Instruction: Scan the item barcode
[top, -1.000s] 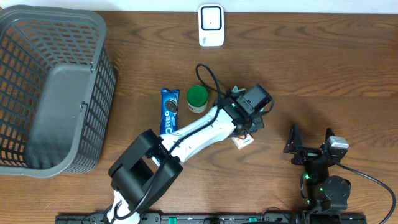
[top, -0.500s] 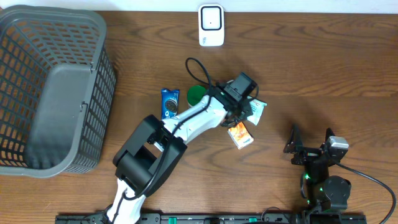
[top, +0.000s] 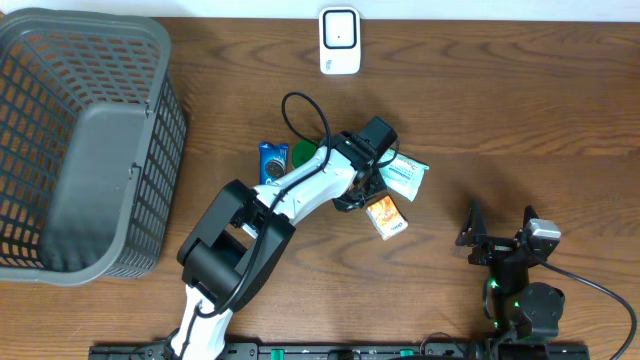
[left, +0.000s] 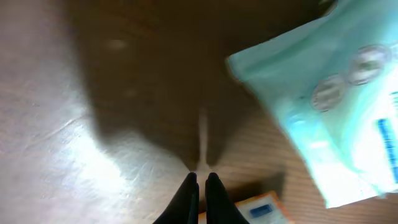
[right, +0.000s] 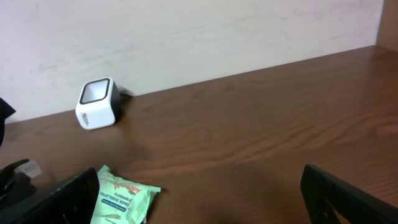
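- The left arm covers part of the cookie pack (top: 271, 166) and most of the green can (top: 302, 153). The left wrist view is blurred.
- The left claw (left: 202, 179) is clenched, its fingers pressed together on nothing.
- The wipes pack (top: 405, 176) lies flat on the table (top: 530, 90), just beside that claw and not touching it. An orange box (top: 387, 217) lies near, and the scanner (top: 340, 41) is well apart.
- The right claw (right: 199, 202) is spread wide and empty, its fingers cut off at the picture's edge.

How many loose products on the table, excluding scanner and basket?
4: wipes pack right of the left gripper, orange box just below it, Oreo pack and green-lidded tub partly hidden behind its arm.
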